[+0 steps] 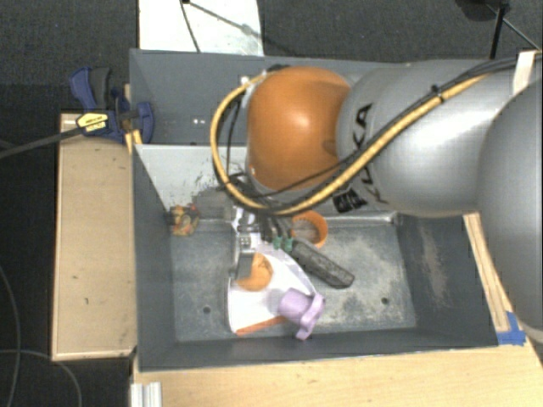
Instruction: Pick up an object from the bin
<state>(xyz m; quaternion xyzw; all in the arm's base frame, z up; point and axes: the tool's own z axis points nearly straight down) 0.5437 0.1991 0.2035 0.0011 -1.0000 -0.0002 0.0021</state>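
My gripper [247, 257] reaches down under the orange wrist cover into the middle of the bin. Its tip is right at a small orange rounded thing [257, 275] that lies on a white flat sheet [251, 308]. A purple plastic piece [299, 309] rests on the sheet's right corner, close to the front wall. A dark grey elongated thing [324, 269] lies just right of the gripper. Behind it sits an orange ring-shaped thing [312, 226], partly hidden by the arm.
A small brownish thing [181, 220] lies at the back left of the bin floor. The arm and its cables cover the bin's back and right. The bin's walls stand close on all sides.
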